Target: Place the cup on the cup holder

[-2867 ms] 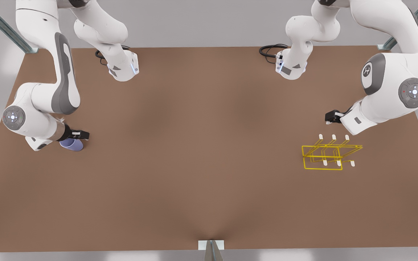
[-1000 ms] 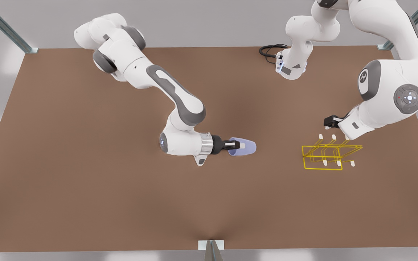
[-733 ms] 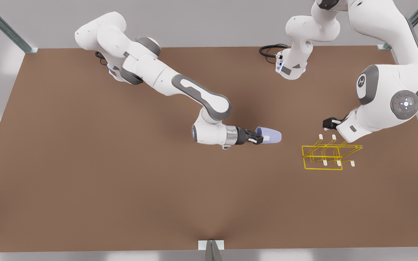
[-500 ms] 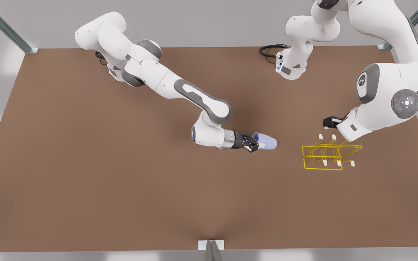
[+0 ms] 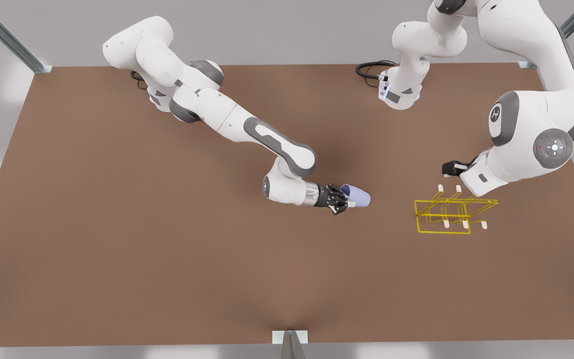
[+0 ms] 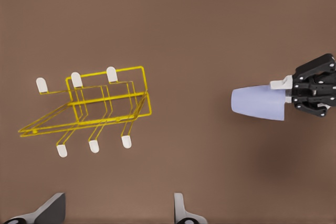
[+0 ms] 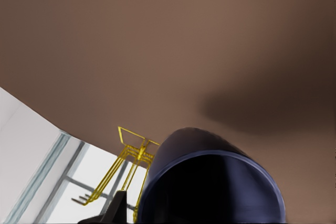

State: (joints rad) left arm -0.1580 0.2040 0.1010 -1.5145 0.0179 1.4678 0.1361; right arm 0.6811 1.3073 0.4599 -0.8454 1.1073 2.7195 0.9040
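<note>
Cup (image 5: 358,195) — smooth, tapered, lavender-blue

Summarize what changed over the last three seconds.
The right gripper, shut on the cup, carried it from the front view's left table edge to mid-table, toward the rack, then eased back slightly. The rack is unmoved; the left gripper waits open beside it.

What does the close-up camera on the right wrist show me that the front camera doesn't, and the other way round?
The right wrist view looks straight into the cup's dark open mouth. The front view adds both arms over the brown table, the right gripper with its fingers shut on the cup, and the left gripper open, waiting beside the cup holder. Both views share the cup, the yellow cup holder and the table.
</note>
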